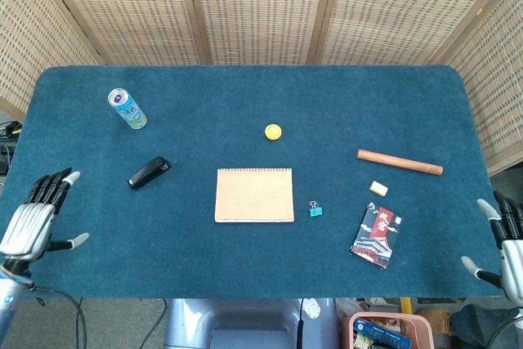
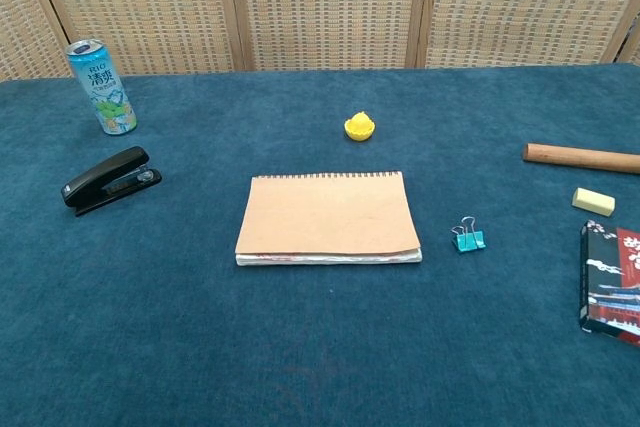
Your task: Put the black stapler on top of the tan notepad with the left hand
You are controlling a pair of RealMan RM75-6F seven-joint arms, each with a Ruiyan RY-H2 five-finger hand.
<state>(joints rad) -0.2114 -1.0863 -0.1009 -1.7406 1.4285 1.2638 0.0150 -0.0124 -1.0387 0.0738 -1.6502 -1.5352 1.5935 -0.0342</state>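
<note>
The black stapler (image 1: 148, 173) (image 2: 110, 180) lies on the blue cloth left of centre. A tan spiral notepad (image 1: 254, 194) (image 2: 328, 217) lies flat in the middle of the table. My left hand (image 1: 37, 217) hovers over the table's front left edge, fingers spread and empty, well short of the stapler. At the front right corner my right hand (image 1: 500, 243) is open beside the table edge. Neither hand appears in the chest view.
A drink can (image 1: 127, 109) (image 2: 101, 86) stands behind the stapler. A yellow object (image 1: 273, 131), teal binder clip (image 1: 315, 209), wooden rod (image 1: 399, 162), eraser (image 1: 378, 188) and dark patterned packet (image 1: 377, 235) lie centre to right. Wicker screens (image 1: 261, 6) stand behind.
</note>
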